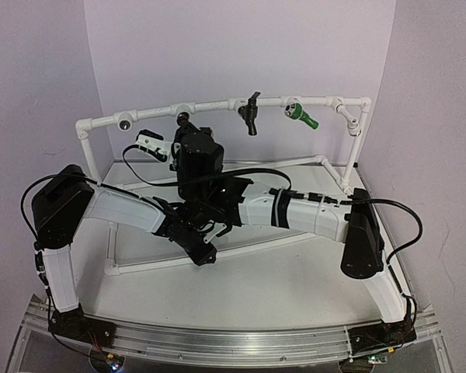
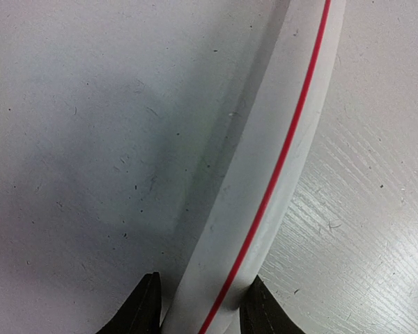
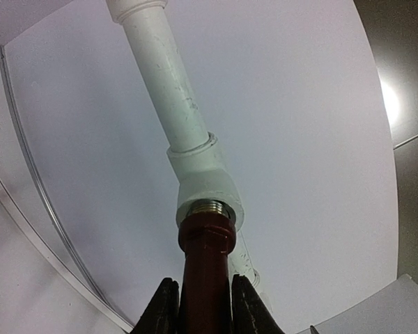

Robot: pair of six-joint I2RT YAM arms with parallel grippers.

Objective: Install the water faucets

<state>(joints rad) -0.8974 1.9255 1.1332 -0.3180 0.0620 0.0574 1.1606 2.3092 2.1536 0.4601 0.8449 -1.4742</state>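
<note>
My right gripper is shut on the reddish-brown water faucet. The faucet's silvery threaded end sits in a white tee socket on the pipe frame's top rail. From above, this gripper reaches up to the rail left of centre. A black faucet and a green faucet hang from the same rail further right. My left gripper is closed around the frame's front white pipe, which carries a red stripe; in the top view it is low at the table's middle.
The white pipe frame stands along the back and both sides of the white table. One socket with a silvery mouth on the left part of the rail holds nothing. Both forearms cross in the middle, with black cables looping over them.
</note>
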